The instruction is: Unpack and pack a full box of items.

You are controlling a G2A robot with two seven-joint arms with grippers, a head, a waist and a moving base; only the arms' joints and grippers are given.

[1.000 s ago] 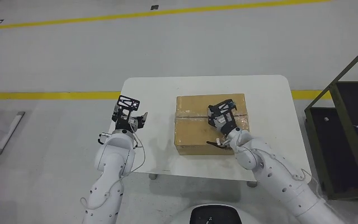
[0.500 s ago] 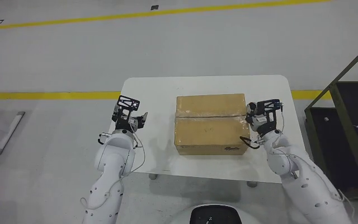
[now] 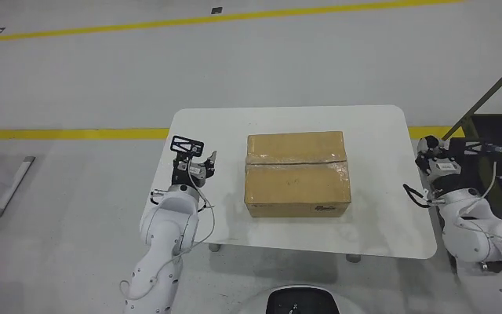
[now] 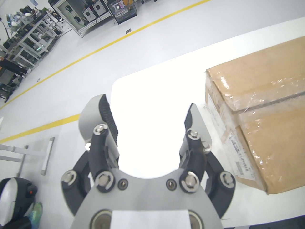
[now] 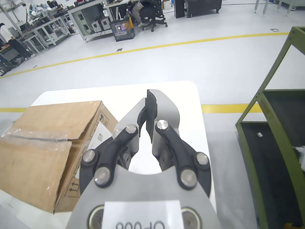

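Box (image 3: 296, 173): brown cardboard, glossy taped seam.
Table (image 3: 212, 125): white, round-cornered.
Left gripper (image 4: 147, 103): ribbed pads (image 4: 108, 116) spread, empty.
Right gripper (image 5: 147, 109): pressed together, empty.

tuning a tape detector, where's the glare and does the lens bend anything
Left wrist view: the table glares to flat white around the open left gripper, and the tape on the box throws bright glints. Right wrist view: the tape looks duller, and the yellow floor line bows. Top view: light is even, that line runs straight.
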